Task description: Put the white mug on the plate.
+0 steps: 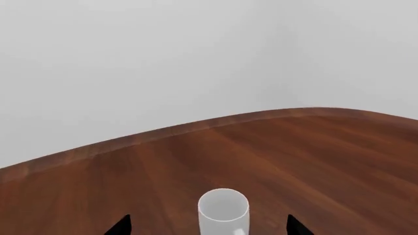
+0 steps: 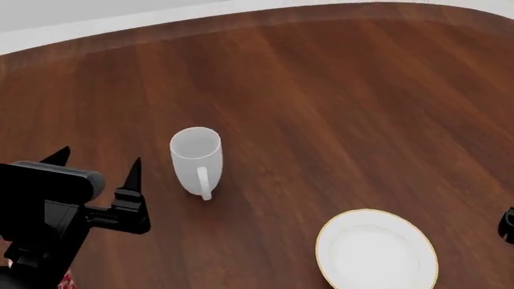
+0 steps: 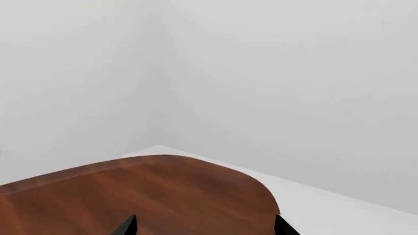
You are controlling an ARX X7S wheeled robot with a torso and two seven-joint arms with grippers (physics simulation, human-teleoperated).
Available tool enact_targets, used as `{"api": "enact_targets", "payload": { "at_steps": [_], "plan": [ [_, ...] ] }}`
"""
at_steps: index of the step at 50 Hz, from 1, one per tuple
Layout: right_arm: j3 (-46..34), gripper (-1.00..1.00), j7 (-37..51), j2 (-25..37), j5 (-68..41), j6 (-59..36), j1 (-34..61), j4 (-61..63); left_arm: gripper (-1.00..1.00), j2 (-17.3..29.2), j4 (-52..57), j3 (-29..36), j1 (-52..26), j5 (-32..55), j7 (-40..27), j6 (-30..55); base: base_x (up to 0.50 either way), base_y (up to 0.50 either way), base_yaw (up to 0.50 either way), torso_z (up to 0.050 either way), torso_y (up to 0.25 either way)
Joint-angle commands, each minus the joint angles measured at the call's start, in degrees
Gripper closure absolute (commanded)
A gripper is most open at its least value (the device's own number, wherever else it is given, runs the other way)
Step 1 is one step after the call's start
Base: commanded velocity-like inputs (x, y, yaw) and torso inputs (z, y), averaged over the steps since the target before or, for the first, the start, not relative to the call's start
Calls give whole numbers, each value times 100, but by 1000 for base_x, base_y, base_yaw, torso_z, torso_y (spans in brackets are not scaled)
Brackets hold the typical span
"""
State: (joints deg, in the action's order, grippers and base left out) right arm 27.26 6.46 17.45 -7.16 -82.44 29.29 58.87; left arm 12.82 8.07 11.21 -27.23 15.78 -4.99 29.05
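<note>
Task not started. Mug (image 2: pixel 196 159) upright on table (image 2: pixel 337 96), at 10 o'clock from empty plate (image 2: pixel 377 250). Left gripper (image 2: pixel 96 168) spread wide, short of mug. Right gripper (image 3: pixel 203 227) spread, idle.

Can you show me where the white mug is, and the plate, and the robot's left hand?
white mug (image 2: pixel 195 158), head view, on its side wall below the rim.
plate (image 2: pixel 377 251), head view, on its bare white middle.
left gripper (image 2: pixel 96 164), head view, midway between its two black fingers, which stand apart.
</note>
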Motion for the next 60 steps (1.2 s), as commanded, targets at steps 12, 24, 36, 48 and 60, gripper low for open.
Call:
{"api": "enact_targets", "payload": {
  "at_steps": [12, 24, 36, 48, 60],
  "plan": [
    [-61, -100, 150, 53, -175, -67, 42, 19, -100, 41, 9, 20, 19, 73, -28, -40, 94, -11, 0, 0, 0],
    [-35, -100, 167, 84, -304, -194, 138, 31, -100, 68, 50, 36, 29, 113, -49, -27, -23, -172, 0, 0, 0],
    [-33, -100, 284, 135, -458, -205, 147, 62, -100, 104, 107, 40, 46, 156, -68, -19, 168, -214, 0, 0, 0],
    [-28, -100, 415, 187, -611, -188, 116, 61, -100, 127, 120, 53, 55, 179, -99, -25, 235, -86, 0, 0, 0],
    [-12, -100, 523, 209, -749, -159, 66, 39, -100, 112, 48, 53, 59, 251, -96, -44, 107, -39, 0, 0, 0]
  ]
}}
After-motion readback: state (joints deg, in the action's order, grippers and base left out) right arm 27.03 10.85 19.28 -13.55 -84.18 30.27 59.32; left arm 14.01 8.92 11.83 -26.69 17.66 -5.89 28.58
